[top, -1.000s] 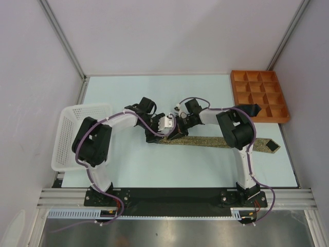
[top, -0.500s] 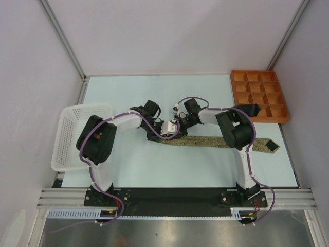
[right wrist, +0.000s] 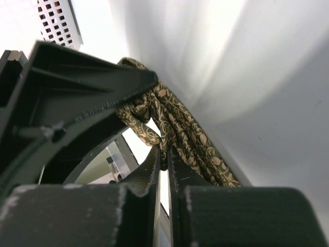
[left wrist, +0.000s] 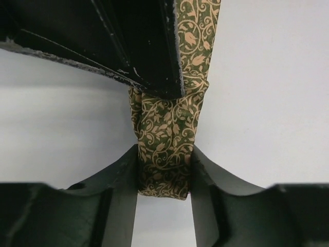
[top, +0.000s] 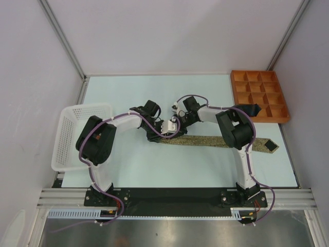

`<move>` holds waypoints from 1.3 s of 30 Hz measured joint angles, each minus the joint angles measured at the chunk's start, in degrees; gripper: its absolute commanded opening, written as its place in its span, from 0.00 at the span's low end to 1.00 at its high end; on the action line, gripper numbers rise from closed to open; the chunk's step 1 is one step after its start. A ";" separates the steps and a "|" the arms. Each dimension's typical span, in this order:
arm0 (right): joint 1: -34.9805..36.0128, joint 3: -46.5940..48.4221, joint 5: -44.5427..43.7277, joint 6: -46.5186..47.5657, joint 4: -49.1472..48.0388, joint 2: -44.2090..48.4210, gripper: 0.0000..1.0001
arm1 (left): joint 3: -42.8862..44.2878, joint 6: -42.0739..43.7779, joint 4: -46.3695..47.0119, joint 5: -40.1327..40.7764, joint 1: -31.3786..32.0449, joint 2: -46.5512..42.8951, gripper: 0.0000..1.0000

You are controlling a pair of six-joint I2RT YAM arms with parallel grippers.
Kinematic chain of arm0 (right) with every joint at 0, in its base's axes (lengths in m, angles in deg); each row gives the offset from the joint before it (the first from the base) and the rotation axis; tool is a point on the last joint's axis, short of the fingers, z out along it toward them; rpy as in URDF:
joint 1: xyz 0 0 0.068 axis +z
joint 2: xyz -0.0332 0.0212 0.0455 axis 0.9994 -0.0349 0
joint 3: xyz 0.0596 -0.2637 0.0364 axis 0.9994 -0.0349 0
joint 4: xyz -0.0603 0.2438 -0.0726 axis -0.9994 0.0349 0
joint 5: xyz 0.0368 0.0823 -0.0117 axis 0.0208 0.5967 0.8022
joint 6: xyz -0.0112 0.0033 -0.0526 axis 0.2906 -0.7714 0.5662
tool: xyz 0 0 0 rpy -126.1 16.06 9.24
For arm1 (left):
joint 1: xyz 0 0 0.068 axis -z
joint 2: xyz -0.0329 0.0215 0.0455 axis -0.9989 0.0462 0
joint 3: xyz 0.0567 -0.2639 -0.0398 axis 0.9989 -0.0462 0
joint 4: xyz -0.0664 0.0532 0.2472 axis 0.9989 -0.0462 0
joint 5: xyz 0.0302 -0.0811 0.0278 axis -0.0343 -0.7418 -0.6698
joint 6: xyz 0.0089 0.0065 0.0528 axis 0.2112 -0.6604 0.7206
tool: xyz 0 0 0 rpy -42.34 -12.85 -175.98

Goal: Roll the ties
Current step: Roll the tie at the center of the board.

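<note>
An olive-tan patterned tie (top: pixel 216 140) lies across the table, its dark-lined tip (top: pixel 269 146) at the right. Its left end is folded into a small roll where both grippers meet. My left gripper (top: pixel 165 135) is shut on the rolled end of the tie (left wrist: pixel 164 159), its fingers (left wrist: pixel 123 175) pressing both sides. My right gripper (top: pixel 177 125) is shut, pinching an edge of the tie (right wrist: pixel 180 128) between its fingertips (right wrist: pixel 154 162). A black tie (top: pixel 250 108) shows partly behind the right arm, next to the tray.
A white mesh basket (top: pixel 69 128) stands at the left table edge. An orange compartment tray (top: pixel 259 95) sits at the back right. Grey walls enclose the table on three sides.
Both grippers have stayed almost in place at the rolled end. The roll has advanced a little along the tie. The left arm's elbow moved right.
</note>
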 measured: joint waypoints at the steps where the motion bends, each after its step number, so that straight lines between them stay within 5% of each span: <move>1: -0.02 0.00 0.00 0.09 0.13 0.00 0.00 | -0.07 -0.13 0.28 0.07 0.00 -0.09 0.57; 9: 0.09 1.77 -0.13 0.48 0.81 0.00 0.00 | -0.07 -1.14 0.90 -0.50 0.00 -0.11 0.78; 14: 0.26 2.16 -0.11 0.52 1.53 0.00 0.00 | -0.07 -1.18 1.25 -0.55 0.48 -0.11 0.80; 23: 0.59 3.26 0.48 0.96 2.78 -0.02 0.01 | -0.07 -3.89 6.23 1.92 2.19 0.35 0.45; 29: 0.15 4.76 0.31 1.86 3.67 -0.13 0.12 | -0.07 -4.74 6.86 2.54 2.21 0.44 0.35; 35: -0.61 5.95 -0.74 4.04 5.46 -1.92 0.00 | -0.07 -4.42 6.93 2.36 2.19 0.50 0.67; 39: -0.98 6.05 -1.53 5.14 6.95 -3.89 0.00 | -0.07 -4.46 6.64 1.40 1.36 0.48 0.75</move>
